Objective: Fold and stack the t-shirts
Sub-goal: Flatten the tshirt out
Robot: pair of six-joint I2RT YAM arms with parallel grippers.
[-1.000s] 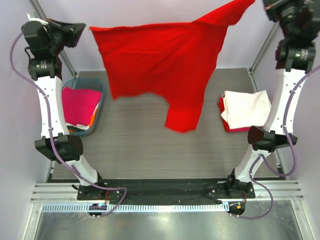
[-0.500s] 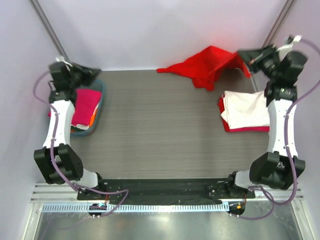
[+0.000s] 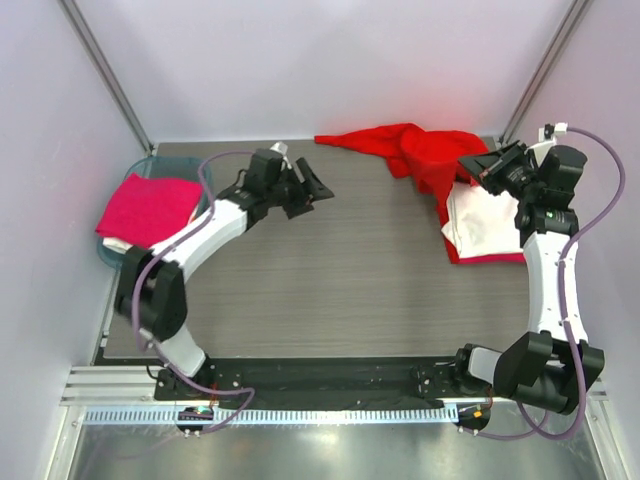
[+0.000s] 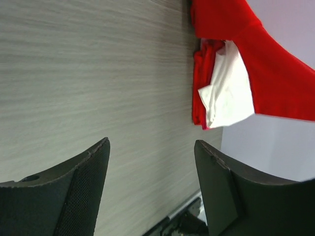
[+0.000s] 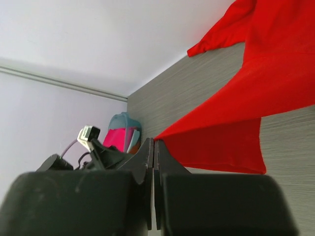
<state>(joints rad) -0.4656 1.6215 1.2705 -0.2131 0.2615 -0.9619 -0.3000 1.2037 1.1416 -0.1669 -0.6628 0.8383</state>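
L gripper (image 3: 322, 190): jaws wide, nothing between, hovers over bare table (image 3: 330, 290), mid-far.
R gripper (image 3: 473, 170): closed, pinching edge of red t-shirt (image 3: 400, 145).
Shirt crumpled far right, draped onto folded white t-shirt (image 3: 490, 225).
Judged: one-corner hold only. L free to take 2nd corner, spread flat.
Far left, basket (image 3: 140, 163) holds magenta t-shirt (image 3: 150, 205), waiting.

At least five shirts in view, one loose red t-shirt (image 3: 410, 148), one folded red t-shirt (image 3: 472, 258), two white t-shirts (image 3: 490, 222) and one magenta t-shirt (image 3: 150, 205), plus one teal basket (image 3: 165, 162) and two robot arms, the left arm (image 3: 200, 235) and the right arm (image 3: 545, 270).
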